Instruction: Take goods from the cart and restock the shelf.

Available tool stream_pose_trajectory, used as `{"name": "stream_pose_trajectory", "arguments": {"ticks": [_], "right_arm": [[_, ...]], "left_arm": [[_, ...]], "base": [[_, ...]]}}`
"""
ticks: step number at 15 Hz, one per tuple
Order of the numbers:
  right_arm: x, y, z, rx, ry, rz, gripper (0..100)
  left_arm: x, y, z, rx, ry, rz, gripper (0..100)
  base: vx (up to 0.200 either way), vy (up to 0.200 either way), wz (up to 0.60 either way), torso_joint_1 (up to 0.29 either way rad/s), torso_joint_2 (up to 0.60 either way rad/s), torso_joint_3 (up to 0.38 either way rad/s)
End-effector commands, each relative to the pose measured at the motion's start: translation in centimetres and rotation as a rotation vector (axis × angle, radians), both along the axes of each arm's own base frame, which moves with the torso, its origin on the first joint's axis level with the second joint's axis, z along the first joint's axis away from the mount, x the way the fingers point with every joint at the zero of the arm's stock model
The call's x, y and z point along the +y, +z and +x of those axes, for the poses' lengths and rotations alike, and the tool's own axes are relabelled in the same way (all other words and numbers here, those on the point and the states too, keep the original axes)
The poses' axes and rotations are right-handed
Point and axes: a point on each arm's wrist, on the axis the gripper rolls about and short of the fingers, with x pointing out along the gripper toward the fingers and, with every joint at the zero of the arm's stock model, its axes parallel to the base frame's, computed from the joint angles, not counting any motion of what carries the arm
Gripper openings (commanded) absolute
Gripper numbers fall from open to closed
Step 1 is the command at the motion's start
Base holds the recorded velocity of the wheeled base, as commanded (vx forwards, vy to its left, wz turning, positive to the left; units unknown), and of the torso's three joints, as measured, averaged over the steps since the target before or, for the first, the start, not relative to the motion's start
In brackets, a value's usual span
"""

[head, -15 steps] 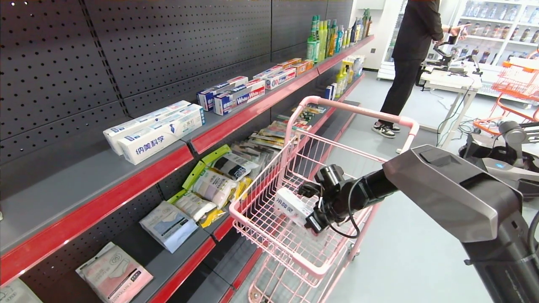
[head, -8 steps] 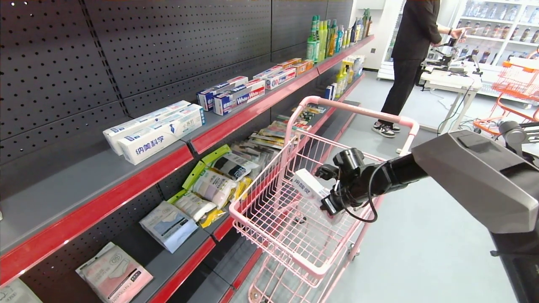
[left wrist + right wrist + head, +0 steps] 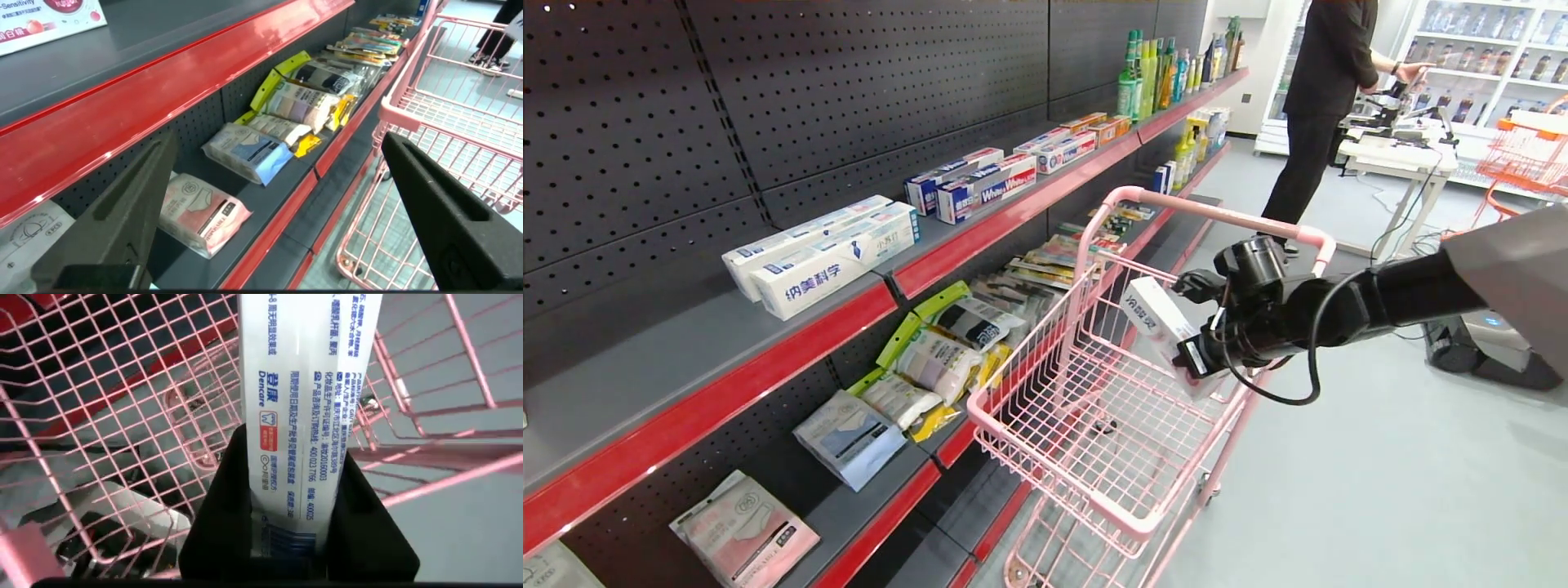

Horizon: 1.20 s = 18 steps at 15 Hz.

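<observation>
My right arm came in from the right edge of the head view toward the middle of the frame, forearm close to level. A black cable looped under the dark wrist. My right jaws were clamped on the lower end of a white box, which stood tilted, its upper end leaning toward the upper left. In the right wrist view both jaws pressed flat against the box's two sides. My left jaws stood wide apart, gripping nothing.
</observation>
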Motion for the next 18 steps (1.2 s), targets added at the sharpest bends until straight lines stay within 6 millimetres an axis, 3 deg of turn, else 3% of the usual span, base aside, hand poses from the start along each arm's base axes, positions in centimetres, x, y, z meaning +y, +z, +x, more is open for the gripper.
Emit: {"name": "stream_pose_trajectory", "arguments": {"ticks": [1,3,7,8,10,12,18], "right_arm": [[-1.2,4.0,-3.4,-0.061,-0.033,0.028,0],[-2.3,6.9,-6.5,-0.122,-0.109,0.031,0],[-3.9,9.8,-12.1,-0.197,-0.168,0.013,0],[-4.2,9.8,-13.2,-0.205,-0.182,-0.002,0],[-5.3,9.5,-17.4,-0.214,-0.207,-0.039,0],[-6.2,9.7,-19.8,-0.240,-0.216,-0.037,0],[-7.5,9.9,-23.6,-0.308,-0.261,-0.059,0]], "left_arm": [[0.0,0.0,0.0,0.001,0.000,0.000,100],[0.0,0.0,0.0,0.001,0.000,0.000,100],[0.0,0.0,0.0,0.001,0.000,0.000,100],[0.0,0.0,0.0,0.001,0.000,0.000,100],[0.0,0.0,0.0,0.001,0.000,0.000,100],[0.0,0.0,0.0,0.001,0.000,0.000,100],[0.0,0.0,0.0,0.001,0.000,0.000,100]], "base": [[0.000,0.000,0.00,0.000,0.00,0.000],[0.000,0.000,0.00,0.000,0.00,0.000],[0.000,0.000,0.00,0.000,0.00,0.000],[0.000,0.000,0.00,0.000,0.00,0.000],[0.000,0.000,0.00,0.000,0.00,0.000],[0.000,0.000,0.00,0.000,0.00,0.000],[0.000,0.000,0.00,0.062,-0.14,-0.077]]}}
